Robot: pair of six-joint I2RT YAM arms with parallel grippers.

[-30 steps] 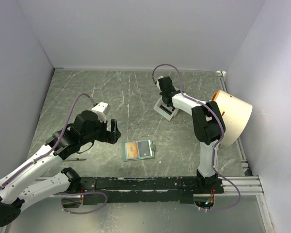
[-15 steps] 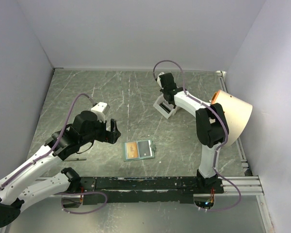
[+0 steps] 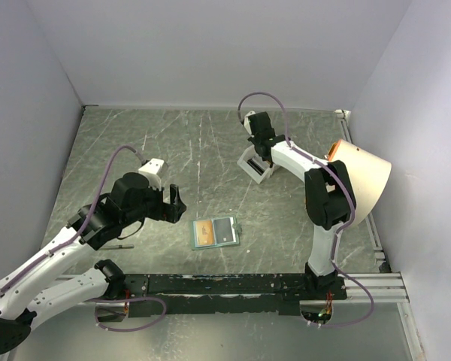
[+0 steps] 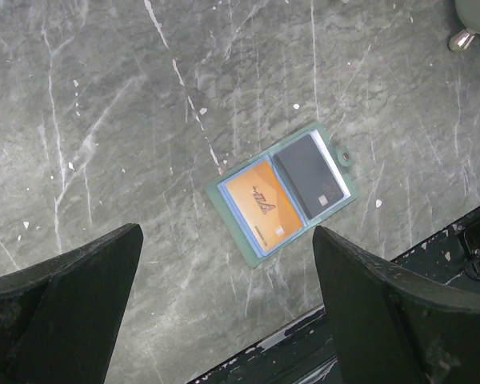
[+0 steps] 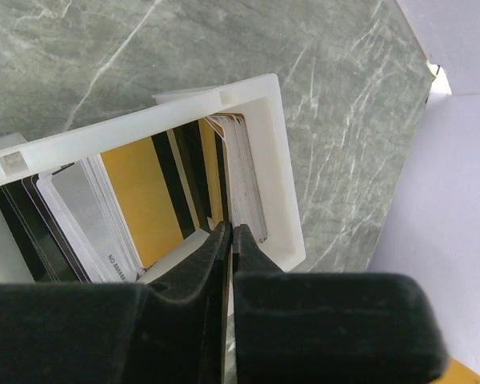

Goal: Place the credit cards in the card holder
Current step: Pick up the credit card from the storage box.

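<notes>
Elbow bent low at the near left, left gripper tipped down over the table, fingers spread wide, clasping nothing, touching nothing. Just to the right of it, one card holder, lying open and flat. Holds two cards: one orange card in the left side, one dark card in the right, edge to edge. Farther back, right arm stretched long, right gripper dipped into one white tray. Fingers pinched fully together among upright cards, gold, dark and silvery, packed too tight to count. Cannot tell whether a card sits between the tips.
</notes>
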